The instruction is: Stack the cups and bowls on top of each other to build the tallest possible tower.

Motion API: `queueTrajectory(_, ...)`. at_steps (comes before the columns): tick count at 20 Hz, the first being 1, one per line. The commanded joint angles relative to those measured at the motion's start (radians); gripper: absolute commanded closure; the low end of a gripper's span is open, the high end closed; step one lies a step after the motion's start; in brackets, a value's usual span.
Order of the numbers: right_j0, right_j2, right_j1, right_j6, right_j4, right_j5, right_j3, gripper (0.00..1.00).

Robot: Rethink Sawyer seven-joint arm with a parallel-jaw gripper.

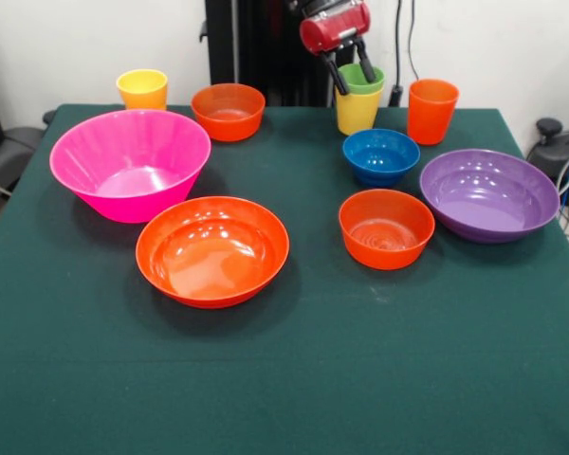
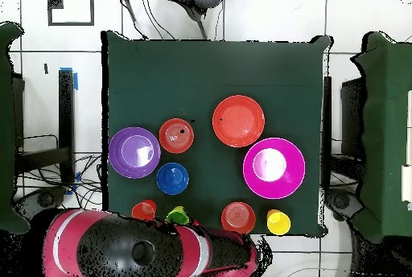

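A green table stands on white tiled floor.

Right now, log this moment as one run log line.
phase: green cup released | gripper: fingers straddling rim of green cup nested in yellow cup | tower: started | pink bowl: empty
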Motion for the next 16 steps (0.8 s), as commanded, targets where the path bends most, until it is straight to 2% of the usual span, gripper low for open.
queueTrajectory(1, 0.045, 0.042, 0.037, -0.217, 0.058, 0.037, -0.144, 0.0)
queueTrajectory(3, 0.068, 0.017, 0.017, -0.191, 0.044, 0.089, -0.152, 0.0)
queueTrajectory(4, 0.075, 0.003, -0.006, -0.156, 0.009, 0.116, -0.16, 0.0)
queueTrajectory(8, 0.086, -0.035, -0.059, -0.063, -0.073, 0.143, -0.178, 0.0)
queueTrajectory(16, 0.105, -0.049, -0.066, -0.031, -0.095, 0.17, -0.19, 0.0)
